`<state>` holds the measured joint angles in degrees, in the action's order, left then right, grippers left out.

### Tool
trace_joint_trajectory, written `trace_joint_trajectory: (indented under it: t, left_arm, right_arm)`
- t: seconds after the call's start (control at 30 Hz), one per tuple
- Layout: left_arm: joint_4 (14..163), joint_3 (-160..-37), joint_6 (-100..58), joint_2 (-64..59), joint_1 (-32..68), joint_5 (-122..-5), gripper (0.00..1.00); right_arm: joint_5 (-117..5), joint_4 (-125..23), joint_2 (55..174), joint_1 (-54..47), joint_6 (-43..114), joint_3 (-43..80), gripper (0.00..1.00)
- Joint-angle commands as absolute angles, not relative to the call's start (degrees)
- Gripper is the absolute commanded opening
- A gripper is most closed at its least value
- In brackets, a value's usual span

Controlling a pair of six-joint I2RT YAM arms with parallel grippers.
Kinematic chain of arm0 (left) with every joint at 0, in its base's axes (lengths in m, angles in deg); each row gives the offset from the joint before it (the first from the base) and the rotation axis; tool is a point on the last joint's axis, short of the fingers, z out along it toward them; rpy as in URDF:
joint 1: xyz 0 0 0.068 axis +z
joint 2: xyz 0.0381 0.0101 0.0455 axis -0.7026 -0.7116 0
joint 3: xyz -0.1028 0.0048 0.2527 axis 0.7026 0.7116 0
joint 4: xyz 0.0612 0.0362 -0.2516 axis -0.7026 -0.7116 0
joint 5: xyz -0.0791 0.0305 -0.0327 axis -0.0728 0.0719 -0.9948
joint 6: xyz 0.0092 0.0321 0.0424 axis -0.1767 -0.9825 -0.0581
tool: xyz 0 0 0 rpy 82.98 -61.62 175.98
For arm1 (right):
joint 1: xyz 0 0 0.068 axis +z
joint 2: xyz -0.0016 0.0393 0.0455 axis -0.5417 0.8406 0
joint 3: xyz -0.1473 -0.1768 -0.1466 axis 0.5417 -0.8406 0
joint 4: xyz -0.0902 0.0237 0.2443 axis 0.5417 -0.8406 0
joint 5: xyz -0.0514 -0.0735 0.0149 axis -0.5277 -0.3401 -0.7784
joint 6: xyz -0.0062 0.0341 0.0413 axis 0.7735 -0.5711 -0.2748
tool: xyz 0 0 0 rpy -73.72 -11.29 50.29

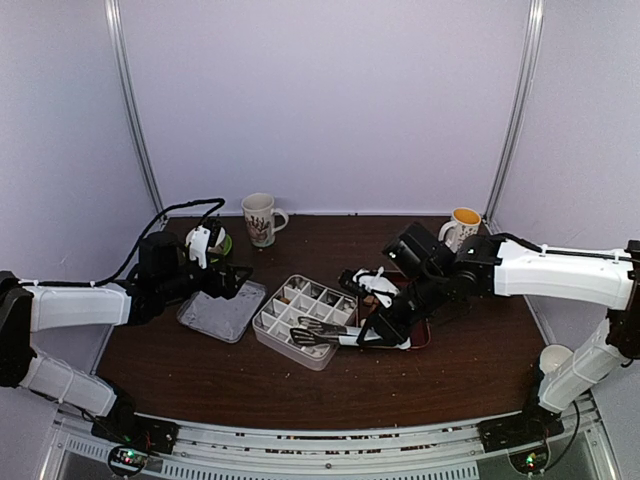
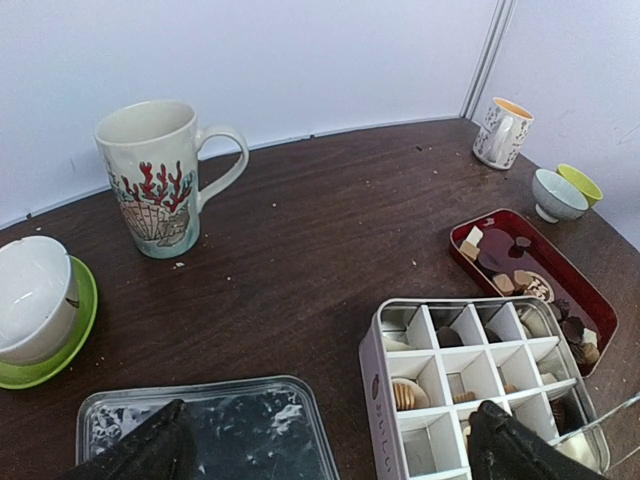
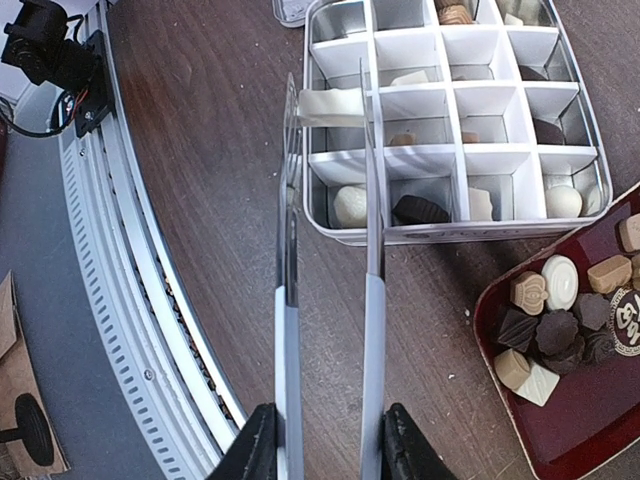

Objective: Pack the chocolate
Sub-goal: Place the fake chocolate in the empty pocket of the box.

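A white divided box [image 1: 272, 330] stands mid-table, with chocolate pieces in some cells [image 3: 420, 209]; it also shows in the left wrist view [image 2: 385, 345]. More chocolate, dark, tan and white [image 3: 560, 325], lies in the dark red tray [image 3: 560, 445] to its right [image 1: 428, 335]. My right gripper [image 3: 322, 440] is shut on the handles of metal tongs [image 3: 372, 250], whose tips pinch a white chocolate piece [image 3: 335, 105] over a middle cell of the box's near side. My left gripper [image 2: 330, 455] is open and empty, raised between the box lid [image 2: 200, 425] and the box.
A coral-patterned mug [image 1: 260, 218] stands at the back, a yellow-lined mug [image 1: 463, 225] at back right. A white cup on a green saucer [image 2: 35, 300] is at the left. Two small bowls [image 2: 560, 195] sit near the tray. A paper cup [image 1: 553, 357] sits by the right arm.
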<state>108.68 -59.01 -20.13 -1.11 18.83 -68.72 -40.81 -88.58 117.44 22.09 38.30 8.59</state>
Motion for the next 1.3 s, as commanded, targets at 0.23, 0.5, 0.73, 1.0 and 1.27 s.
trace_joint_trajectory:
  t: [0.23, 0.5, 0.73, 1.0, 1.27]
  left_arm:
    - [110.9, -59.9, -20.9, -1.0, 19.3, -69.3, 0.97]
    - [111.0, -59.7, -20.9, -0.9, 19.2, -69.0, 0.98]
    - [111.0, -59.7, -20.9, -0.9, 19.2, -69.1, 0.98]
    - [110.9, -59.7, -21.0, -0.8, 19.2, -69.2, 0.98]
    - [110.6, -60.1, -21.1, -1.1, 19.3, -69.3, 0.98]
  right_arm:
    - [-43.2, -86.6, 118.6, 22.7, 39.2, 11.4, 0.34]
    - [-43.4, -87.1, 118.9, 22.9, 39.5, 11.7, 0.34]
    - [-43.8, -87.4, 118.9, 22.8, 39.7, 11.9, 0.37]
    - [-44.1, -87.1, 118.8, 23.0, 39.8, 12.2, 0.43]
    - [-45.3, -86.0, 117.5, 23.0, 39.9, 11.6, 0.43]
